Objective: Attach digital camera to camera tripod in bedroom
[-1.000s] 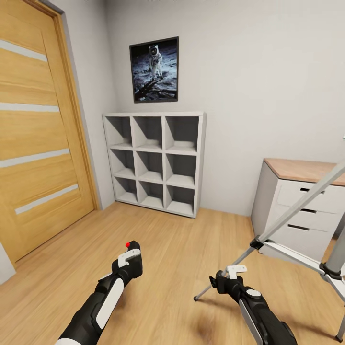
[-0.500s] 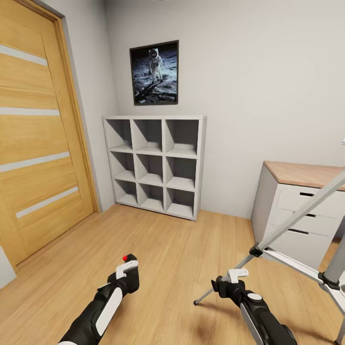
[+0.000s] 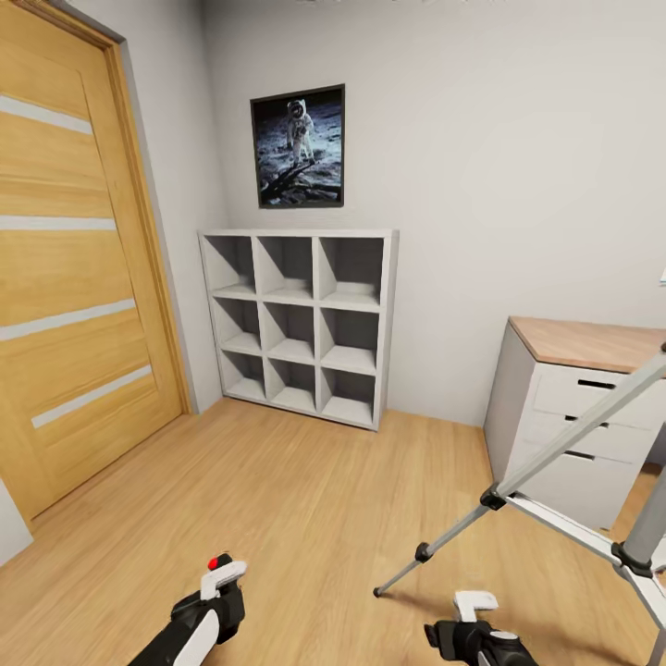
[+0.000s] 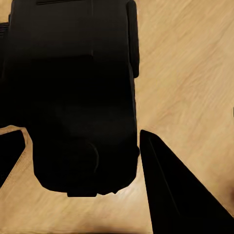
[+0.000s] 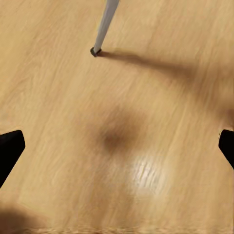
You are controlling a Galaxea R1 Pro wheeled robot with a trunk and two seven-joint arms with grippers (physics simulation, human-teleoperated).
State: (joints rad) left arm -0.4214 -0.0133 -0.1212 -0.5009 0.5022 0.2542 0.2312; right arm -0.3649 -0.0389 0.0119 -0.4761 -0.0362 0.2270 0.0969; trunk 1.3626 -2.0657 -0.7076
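Gripped between the jaws of the left gripper (image 3: 220, 592), low in the head view, the digital camera (image 4: 73, 92) is carried above the light wood plank floor (image 3: 305, 499); its red button (image 3: 214, 561) is seen just above the white finger. In the left wrist view the black camera body is seen pressed between the two dark fingers (image 4: 170, 190). The right gripper (image 3: 474, 618) is held low beside it, its jaws spread wide with nothing between them, as the right wrist view shows above bare floor. The camera tripod (image 3: 555, 453) is stood at the right, one silver leg slanted down to a black foot (image 5: 94, 51) on the floor, near the right gripper. Against the far pale grey wall a white cube shelf (image 3: 298, 319) is placed, and all nine of its compartments are seen to hold nothing. A framed astronaut picture (image 3: 298, 146) is hung above it. A wood-topped grey counter (image 3: 583, 342) with drawers is set behind the tripod, and a wooden door (image 3: 74, 268) is seen at the left.
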